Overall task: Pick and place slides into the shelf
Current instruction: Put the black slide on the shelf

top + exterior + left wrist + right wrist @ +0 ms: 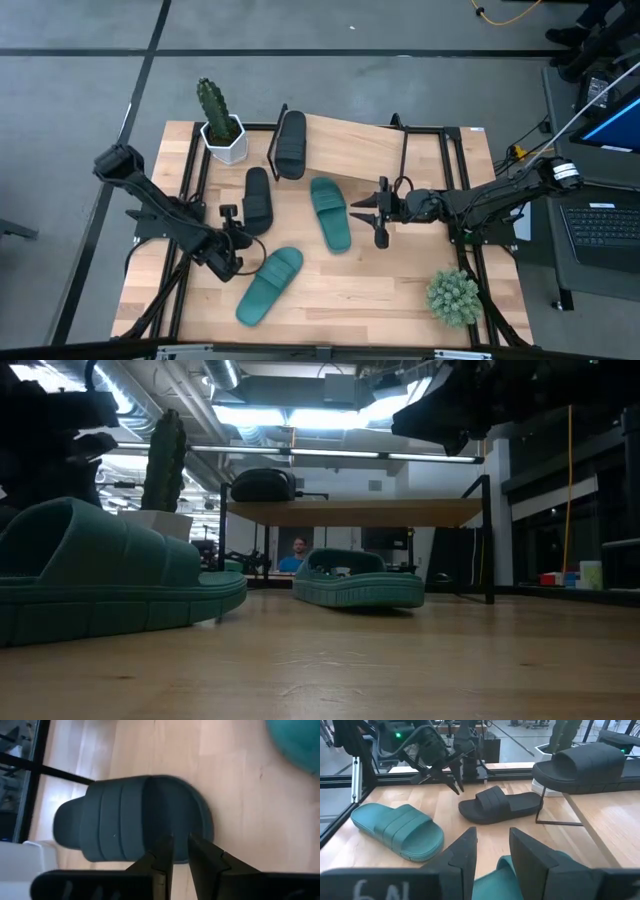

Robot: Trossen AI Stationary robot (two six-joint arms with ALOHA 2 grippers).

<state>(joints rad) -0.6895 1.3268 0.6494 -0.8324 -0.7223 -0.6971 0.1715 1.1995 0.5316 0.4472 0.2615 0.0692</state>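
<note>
One black slide (291, 143) lies sole-down on the shelf (400, 150), a light board on black wire legs at the table's far side. The second black slide (258, 198) lies on the table in front of it. One teal slide (330, 213) lies mid-table and another teal slide (268, 285) near the near edge. My left gripper (180, 851) hovers over the near end of the table's black slide (140, 820), open by a narrow gap. My right gripper (492, 845) is open, just right of the mid-table teal slide (520, 880) and above it.
A cactus in a white pot (222, 125) stands at the shelf's left end. A round green plant (453, 297) sits at the table's near right corner. Black frame rails (190, 190) run along both sides. Bare wood lies between the two teal slides. A person (298, 550) sits far behind.
</note>
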